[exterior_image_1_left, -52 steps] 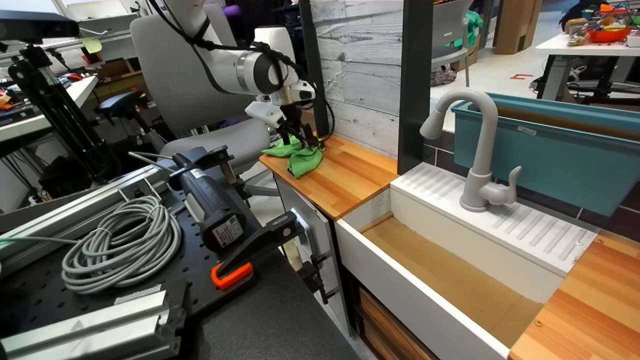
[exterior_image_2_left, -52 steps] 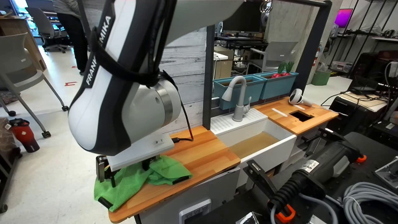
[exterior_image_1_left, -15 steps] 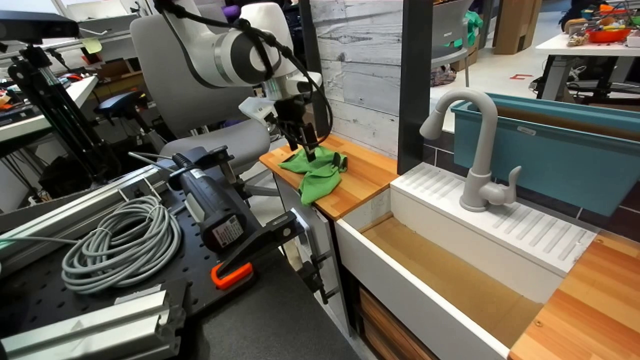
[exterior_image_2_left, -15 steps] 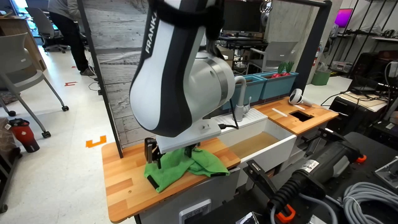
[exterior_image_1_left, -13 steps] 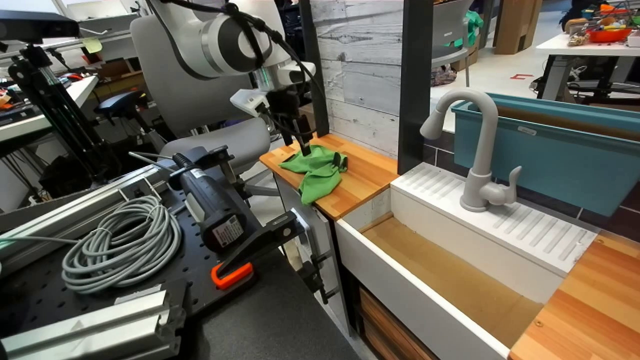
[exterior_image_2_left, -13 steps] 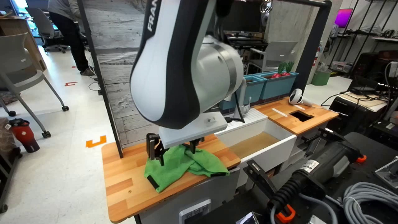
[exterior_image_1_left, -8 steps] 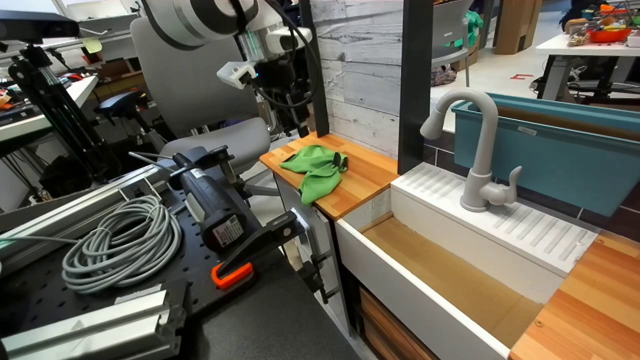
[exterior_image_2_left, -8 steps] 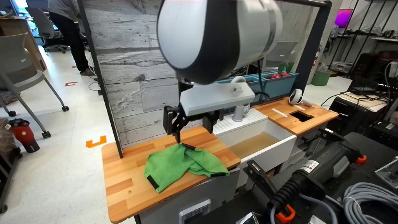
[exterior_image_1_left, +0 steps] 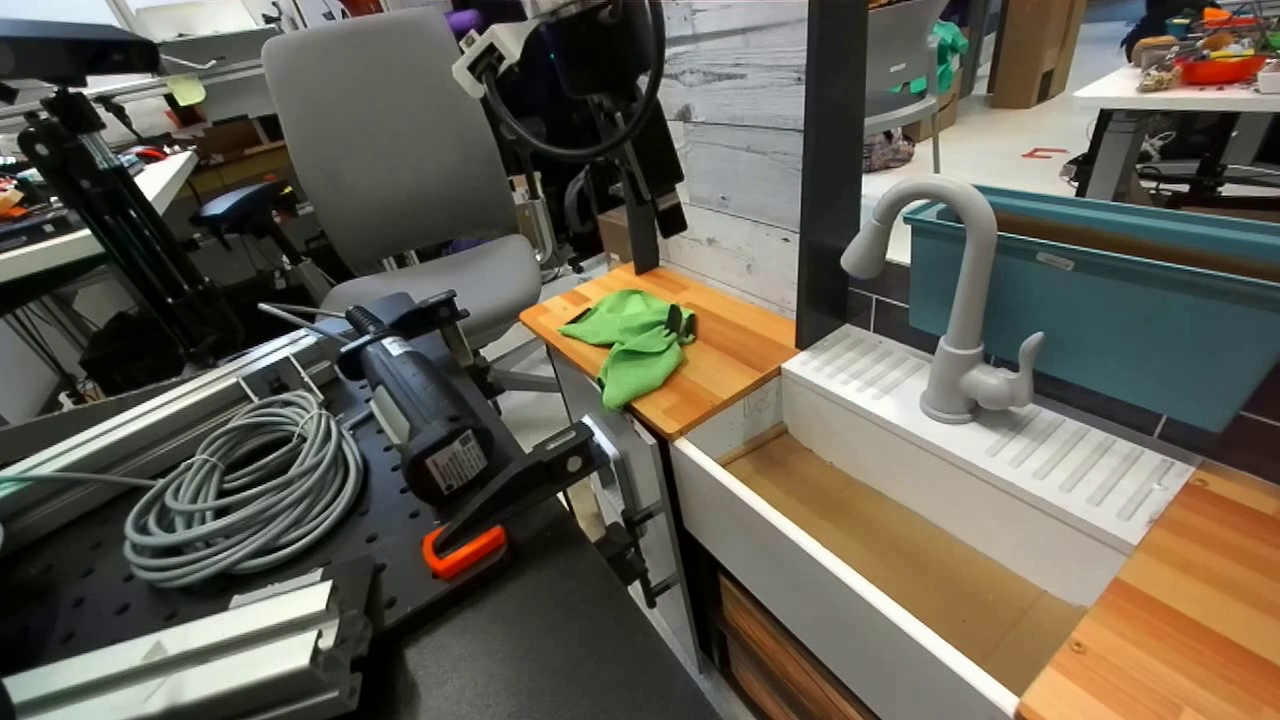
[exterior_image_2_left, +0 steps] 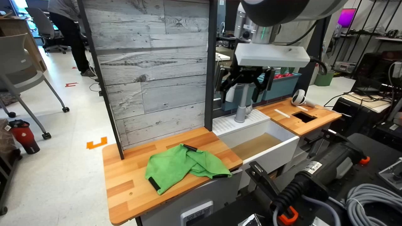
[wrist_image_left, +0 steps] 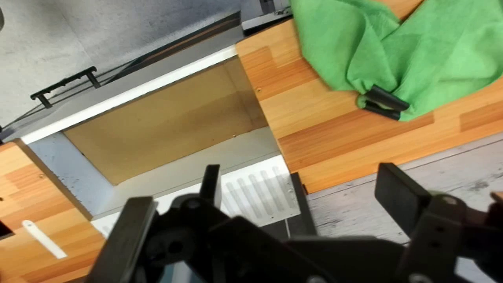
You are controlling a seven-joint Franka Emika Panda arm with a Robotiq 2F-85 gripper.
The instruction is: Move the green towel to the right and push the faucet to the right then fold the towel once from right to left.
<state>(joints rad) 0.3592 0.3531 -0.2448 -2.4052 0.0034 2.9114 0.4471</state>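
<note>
The green towel [exterior_image_1_left: 640, 345] lies crumpled on the wooden counter left of the sink, in both exterior views [exterior_image_2_left: 172, 166]. One corner hangs over the counter's front edge. It also shows in the wrist view [wrist_image_left: 444, 59], with black edge tabs. The grey faucet [exterior_image_1_left: 968, 270] stands upright behind the sink, its spout towards the towel side. In an exterior view my gripper [exterior_image_2_left: 240, 95] hangs in front of the faucet [exterior_image_2_left: 241, 114], which shows between its fingers. My gripper is open and empty, its fingers wide apart in the wrist view [wrist_image_left: 298, 177]. I cannot tell any contact with the faucet.
The white sink [exterior_image_1_left: 830, 580] lies right of the towel's counter. A teal planter [exterior_image_1_left: 1100, 310] stands behind the faucet. A wooden wall panel [exterior_image_2_left: 150, 69] and a dark post [exterior_image_2_left: 211, 62] rise behind the counter. A black tool [exterior_image_1_left: 415, 410] lies on the front table.
The towel slid along the counter towards the sink while my gripper was on it. My gripper then rose off it and moved across to the faucet. The towel has stayed still since.
</note>
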